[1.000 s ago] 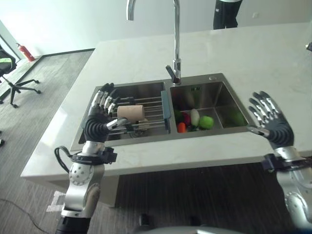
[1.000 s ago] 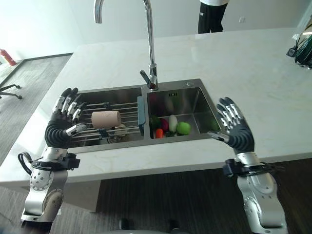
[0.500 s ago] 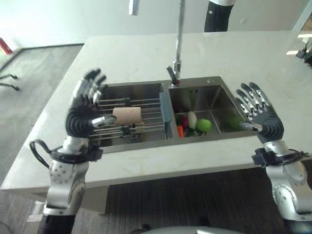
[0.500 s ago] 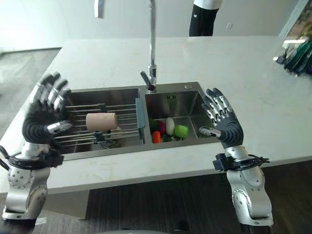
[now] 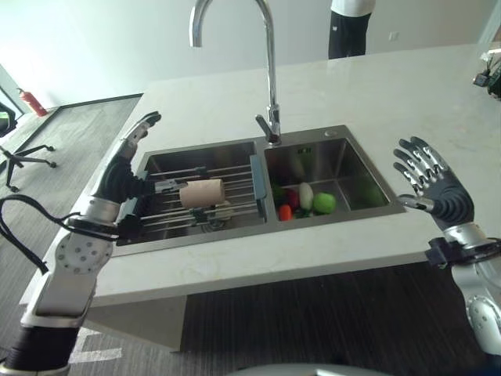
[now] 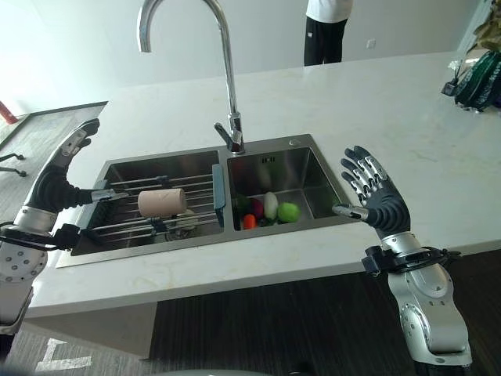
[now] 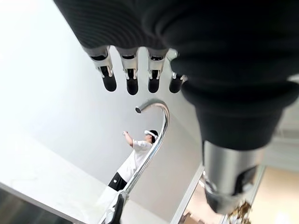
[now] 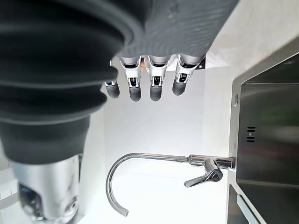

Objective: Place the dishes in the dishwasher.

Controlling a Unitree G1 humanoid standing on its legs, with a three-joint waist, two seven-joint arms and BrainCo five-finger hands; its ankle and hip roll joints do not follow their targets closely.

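Silver fingers of both hands spread straight, holding nothing: left hand [image 5: 124, 168] above the sink's [image 5: 351, 153] left rim, right hand [image 6: 374, 196] beyond its right rim. Between them, nearer the left fingers, a beige cup [image 5: 201, 193] lies sideways on the rack [image 5: 239, 174], long axis running hand to hand.

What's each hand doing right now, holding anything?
Left hand: open, fingers straight, holding nothing.
Right hand: open, fingers spread, holding nothing.

Steel-grey double sink [image 5: 356, 157] set in white marbled counter [image 5: 407, 94]. Chrome faucet [image 5: 268, 70]. Beige cup [image 5: 201, 193] on silver rack [image 5: 227, 211]. Green, white, red, orange produce [image 5: 304, 200]. Dark wood-grain floor [image 5: 313, 313].
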